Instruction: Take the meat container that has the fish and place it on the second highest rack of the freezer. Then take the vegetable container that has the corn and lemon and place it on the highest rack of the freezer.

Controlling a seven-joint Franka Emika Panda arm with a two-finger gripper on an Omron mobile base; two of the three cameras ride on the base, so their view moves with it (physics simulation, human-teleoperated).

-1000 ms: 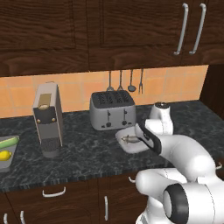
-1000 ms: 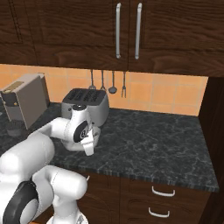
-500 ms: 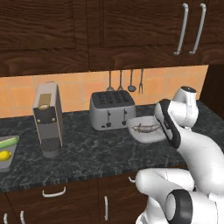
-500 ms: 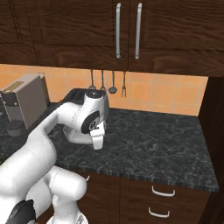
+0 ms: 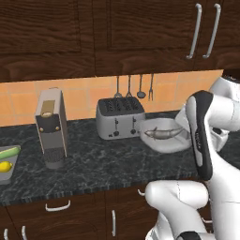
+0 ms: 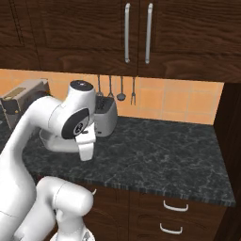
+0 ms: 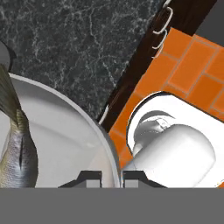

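The meat container (image 5: 165, 140) is a white shallow bowl with a grey fish (image 5: 162, 134) lying in it. It hangs above the dark counter, right of the toaster. In the hand view my gripper (image 7: 111, 177) is shut on the rim of the meat container (image 7: 65, 131), with the fish (image 7: 17, 144) at the left. In the right base view the meat container (image 6: 52, 141) shows behind my arm. The vegetable container (image 5: 5, 172) rests at the counter's far left, holding a yellow lemon (image 5: 5, 166) and green-husked corn (image 5: 9, 152).
A silver toaster (image 5: 119, 118) and a tall coffee machine (image 5: 50, 127) stand at the back of the counter (image 6: 160, 150). Utensils (image 5: 133, 86) hang on the wall under the upper cabinets (image 6: 136, 33). A dark tall panel (image 6: 231, 141) borders the counter's right end.
My arm has risen and swung right, lifting the meat container off the counter and carrying it right and up. The base views have stayed put.
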